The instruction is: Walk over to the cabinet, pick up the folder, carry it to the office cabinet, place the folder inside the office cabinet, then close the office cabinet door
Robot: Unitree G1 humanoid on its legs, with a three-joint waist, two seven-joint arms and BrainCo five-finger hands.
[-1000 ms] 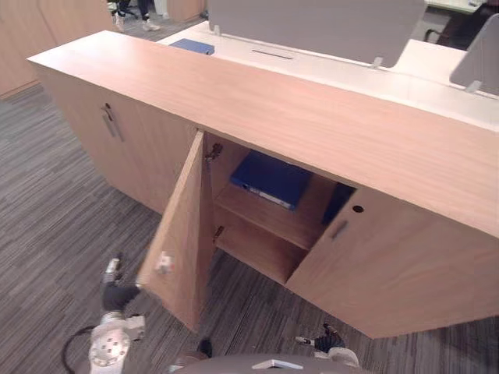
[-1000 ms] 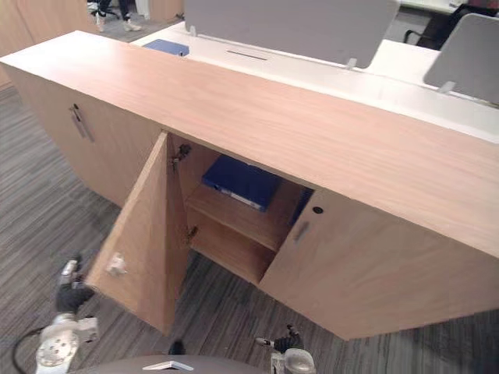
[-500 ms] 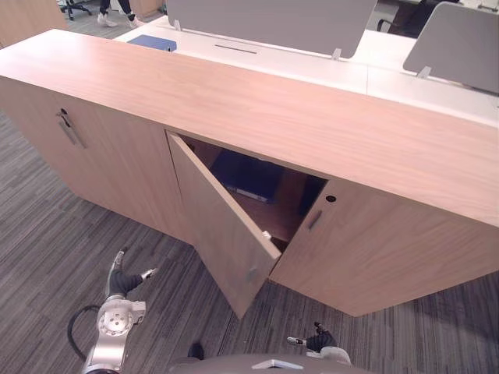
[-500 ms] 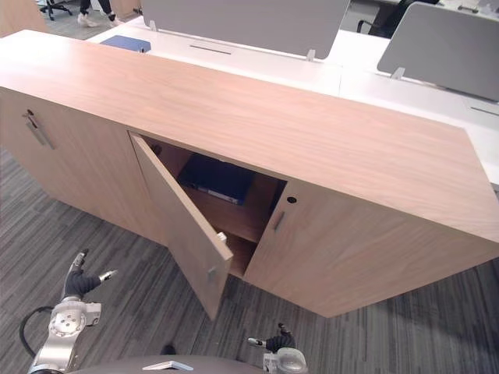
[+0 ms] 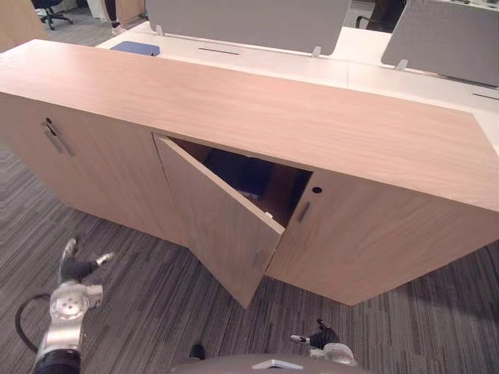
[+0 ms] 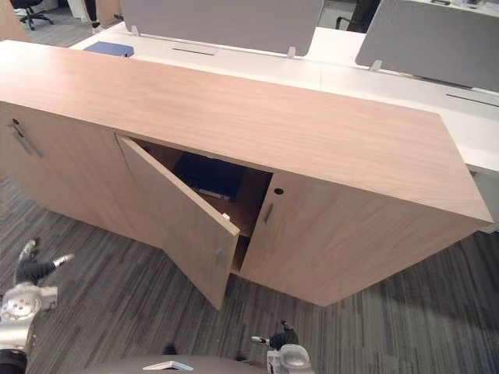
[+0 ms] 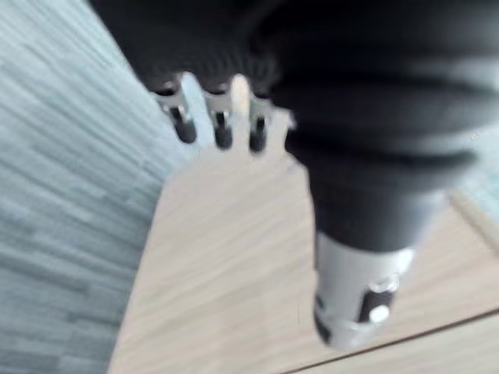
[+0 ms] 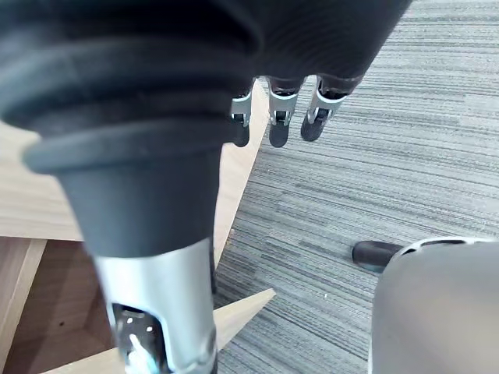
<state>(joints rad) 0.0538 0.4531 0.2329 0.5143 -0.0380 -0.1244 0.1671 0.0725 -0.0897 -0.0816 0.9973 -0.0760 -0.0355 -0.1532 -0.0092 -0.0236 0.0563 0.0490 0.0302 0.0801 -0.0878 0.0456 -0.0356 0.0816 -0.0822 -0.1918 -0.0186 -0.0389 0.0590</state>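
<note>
A long wooden office cabinet (image 5: 257, 117) stands before me. Its middle door (image 5: 222, 230) hangs partly open, swung out at an angle. Behind it a blue folder (image 5: 238, 173) lies on the upper shelf, partly hidden by the door. My left hand (image 5: 76, 269) is low at the left, apart from the door, open and holding nothing. In the left wrist view its straight fingers (image 7: 220, 128) point toward a wood panel. My right hand (image 5: 320, 340) hangs low in front of the closed right door, its fingers (image 8: 282, 118) relaxed and empty over the carpet.
Grey striped carpet (image 5: 156, 304) lies in front of the cabinet. Behind the cabinet run white desks (image 5: 257, 64) with grey screens (image 5: 249, 19), and a second blue folder (image 5: 134, 48) lies on the desk at the far left. The cabinet's left door (image 5: 86, 167) and right door (image 5: 382, 241) are closed.
The middle door has swung from wide open to partly closed. My left hand has come off the door and drawn back to the left. The view has shifted.
</note>
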